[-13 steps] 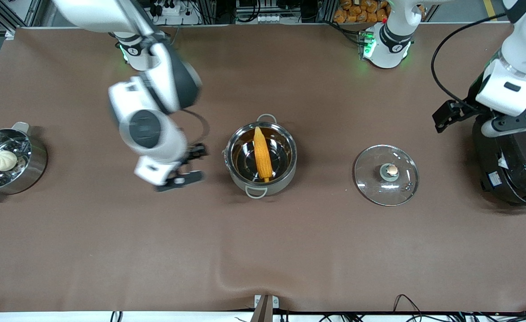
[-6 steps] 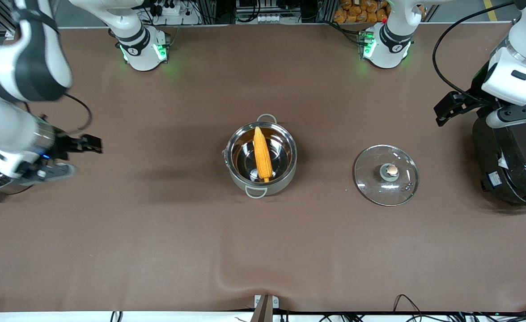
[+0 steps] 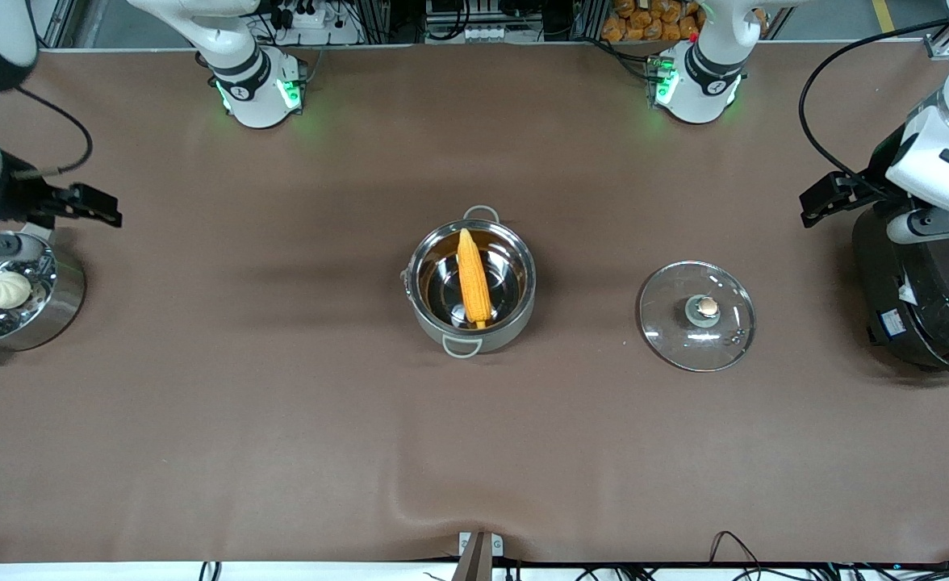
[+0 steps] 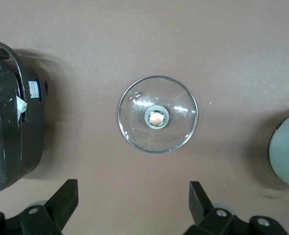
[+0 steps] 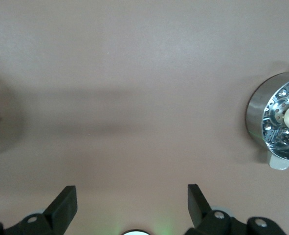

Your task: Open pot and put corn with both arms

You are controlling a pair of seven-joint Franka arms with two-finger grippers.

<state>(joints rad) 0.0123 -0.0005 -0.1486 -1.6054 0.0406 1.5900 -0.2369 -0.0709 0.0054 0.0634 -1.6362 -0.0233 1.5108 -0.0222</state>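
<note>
The shiny steel pot (image 3: 516, 321) stands open at the table's middle. The yellow-orange corn (image 3: 474, 274) lies inside it, across its width. The clear glass lid (image 3: 725, 339) with its round knob lies flat on the table beside the pot, toward the left arm's end; it also shows in the left wrist view (image 4: 178, 127). My right gripper (image 3: 75, 224) is open and empty above the table beside the steamer pan; its jaws show wide apart in the right wrist view (image 5: 132, 205). My left gripper (image 3: 815, 206) is open and empty (image 4: 133, 205), up by the rice cooker.
A steel steamer pan (image 3: 64, 303) with a white bun (image 3: 6, 289) stands at the right arm's end of the table. A big black rice cooker (image 3: 934, 307) stands at the left arm's end. A fold in the brown cloth (image 3: 434, 492) rises near the front edge.
My right arm has swung away from beside the pot to the steamer pan's end of the table. My left gripper has drifted slightly toward the table's end. Pot, corn and lid have not moved.
</note>
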